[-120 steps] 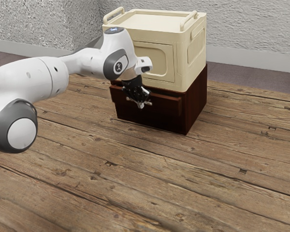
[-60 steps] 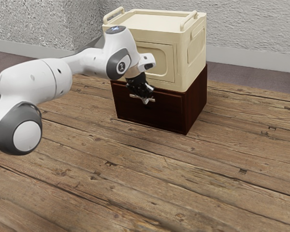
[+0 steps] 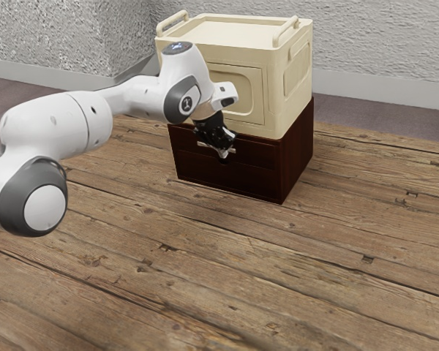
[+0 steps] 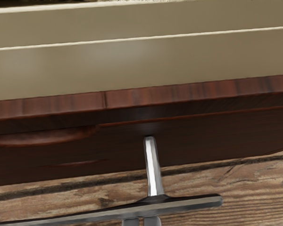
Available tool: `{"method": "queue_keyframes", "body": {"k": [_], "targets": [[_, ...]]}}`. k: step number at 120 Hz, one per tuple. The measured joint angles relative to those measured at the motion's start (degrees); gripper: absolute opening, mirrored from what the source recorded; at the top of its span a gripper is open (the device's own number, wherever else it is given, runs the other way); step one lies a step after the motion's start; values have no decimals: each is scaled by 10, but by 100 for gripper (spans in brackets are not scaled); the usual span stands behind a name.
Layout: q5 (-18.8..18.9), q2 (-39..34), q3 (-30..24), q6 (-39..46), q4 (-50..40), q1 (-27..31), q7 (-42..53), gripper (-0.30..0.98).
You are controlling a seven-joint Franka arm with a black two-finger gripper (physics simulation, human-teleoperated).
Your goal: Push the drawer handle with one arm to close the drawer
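Note:
Pressed up to the front of the dark wood cabinet (image 3: 298, 157), my gripper (image 3: 223, 156) points down at the metal handle (image 3: 205, 144). The drawer front (image 3: 254, 156) sits in line with the cabinet's face, with no gap visible; the drawer looks closed. In the wrist view, a stem joins the handle's crossbar (image 4: 193, 202) to the dark drawer front (image 4: 226, 136). My gripper (image 4: 141, 221) is shut, its two tips side by side against or just beside the bar, on the side away from the drawer. Nothing is held between them.
A cream box (image 3: 238, 91) with two raised side handles rests on top of the cabinet, close behind my hand. Wooden planks (image 3: 205, 270) spread around the cabinet's base. A textured wall (image 3: 380, 44) stands behind.
The drawer has slid inward from sticking out to lining up with the cabinet's face. My gripper has moved along with the handle toward the cabinet, only slightly during the last half second.

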Motion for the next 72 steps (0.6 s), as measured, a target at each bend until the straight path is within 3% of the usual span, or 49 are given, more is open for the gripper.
{"method": "queue_keyframes", "body": {"k": [19, 24, 29, 38, 46, 57, 72], "targets": [[0, 4, 0, 2, 4, -1, -1, -10], [-3, -3, 0, 1, -1, 1, 0, -1], [-10, -25, 0, 1, -23, 8, 1, -4], [-18, -144, 1, -2, -155, 27, 0, -9], [-21, -278, -2, -60, -238, 34, 0, -9], [-33, -397, -4, -183, -265, 41, 21, 12], [-38, -478, -42, -308, -268, 69, 52, 37]]}}
